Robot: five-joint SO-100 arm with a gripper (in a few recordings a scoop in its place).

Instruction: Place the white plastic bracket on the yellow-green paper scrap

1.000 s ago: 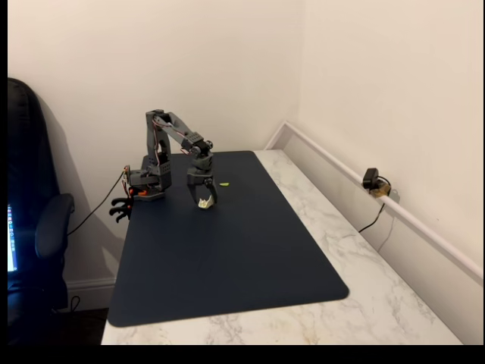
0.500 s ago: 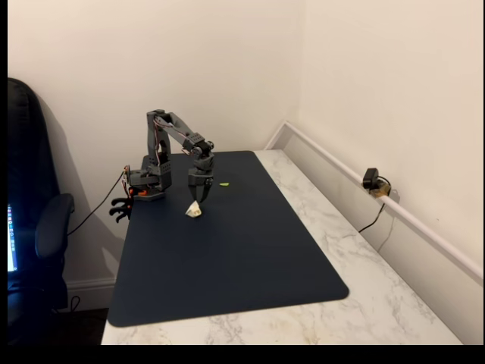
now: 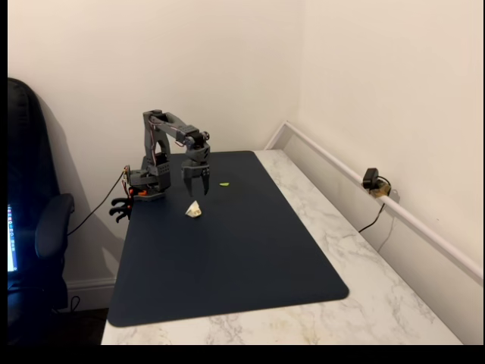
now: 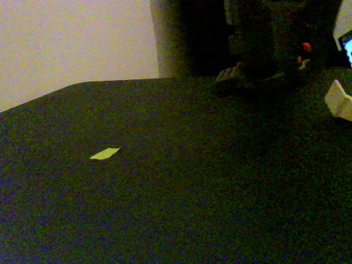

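The white plastic bracket [image 3: 194,209] lies loose on the dark mat [image 3: 227,273] that covers the desk [image 3: 394,303], toward the mat's far left corner in the wide fixed view, near the arm's base. The tool [image 3: 195,187] hangs above it with its jaws spread and nothing between them, clear of the piece. The yellow-green paper scrap [image 3: 224,183] lies flat on the mat, nearer the far edge and apart from the bracket; the low fixed view shows bare mat between the scrap [image 4: 104,154] and the bracket [image 4: 340,100].

The bracket is not yet on the scrap, so the step in hand looks like a re-grasp. To do it well, the tool probably needs to come straight down with a finger on each side of the folded piece and close gently, since so light a thing could skid or tip. The carry is short; releasing low over the scrap should keep it from bouncing off.

No containers are in view.
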